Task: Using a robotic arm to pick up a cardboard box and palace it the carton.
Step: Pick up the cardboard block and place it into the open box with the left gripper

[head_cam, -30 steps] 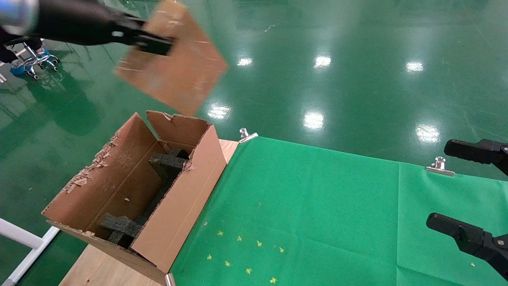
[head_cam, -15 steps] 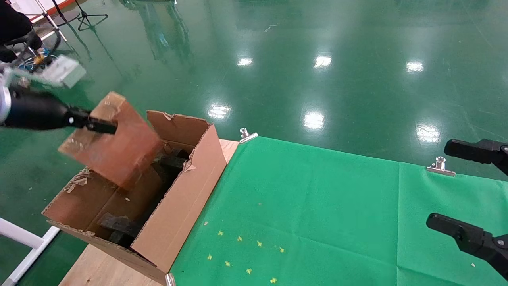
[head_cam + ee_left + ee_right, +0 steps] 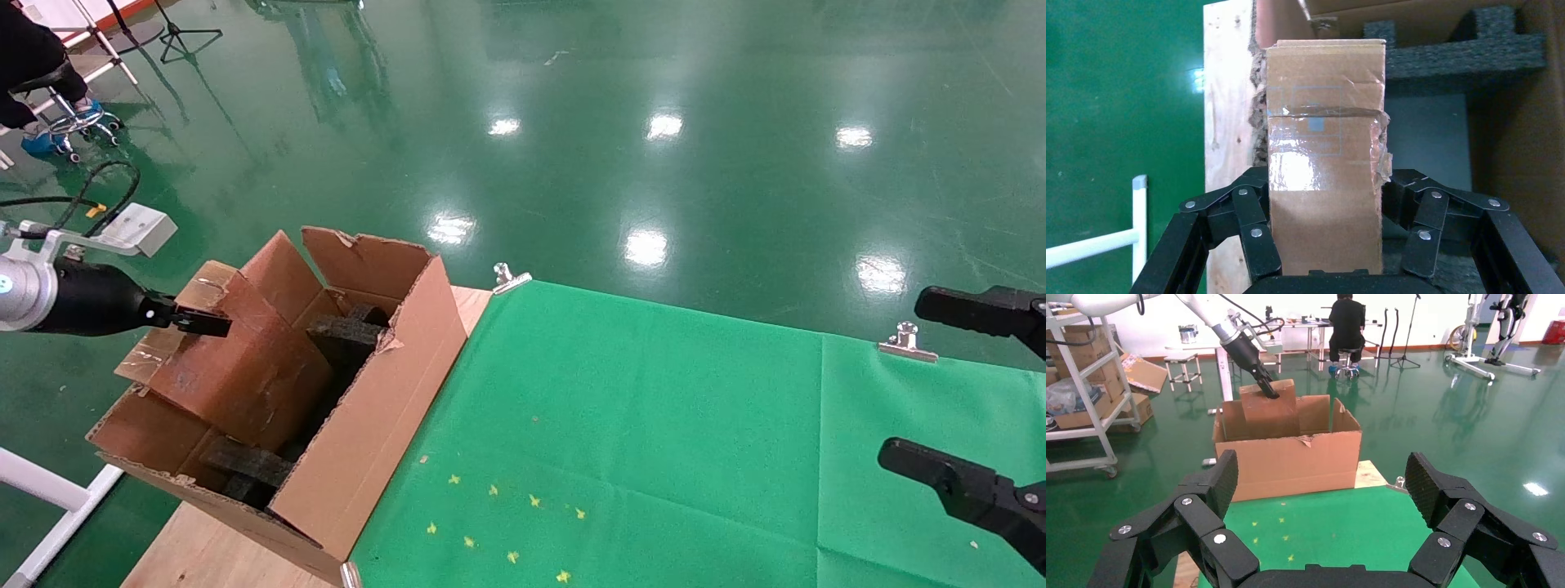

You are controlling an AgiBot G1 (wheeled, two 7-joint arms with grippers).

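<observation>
The robotic arm on my left reaches in from the left edge, and its gripper (image 3: pixel 204 323) is shut on the cardboard box (image 3: pixel 237 376). This small brown taped box is tilted, its lower part inside the carton (image 3: pixel 376 408) above the black foam blocks (image 3: pixel 347 331). In the left wrist view both fingers (image 3: pixel 1254 208) press the box's (image 3: pixel 1324 141) broad sides, with foam (image 3: pixel 1462 55) beyond it. From the right wrist view the box (image 3: pixel 1269 413) sticks up out of the carton (image 3: pixel 1291 462). My right gripper (image 3: pixel 900 378) hovers open and empty over the table's right side.
A green cloth (image 3: pixel 637 425) covers the table, held by metal clips (image 3: pixel 511 279) at its far edge. Bare wood (image 3: pixel 204 555) shows under the carton. A white rail (image 3: pixel 49 490) lies beside the table at the lower left. A person sits on a stool (image 3: pixel 1346 331) beyond the carton.
The left arm has swung the box down from high above the floor and lowered it into the carton's left half. The right arm has not moved.
</observation>
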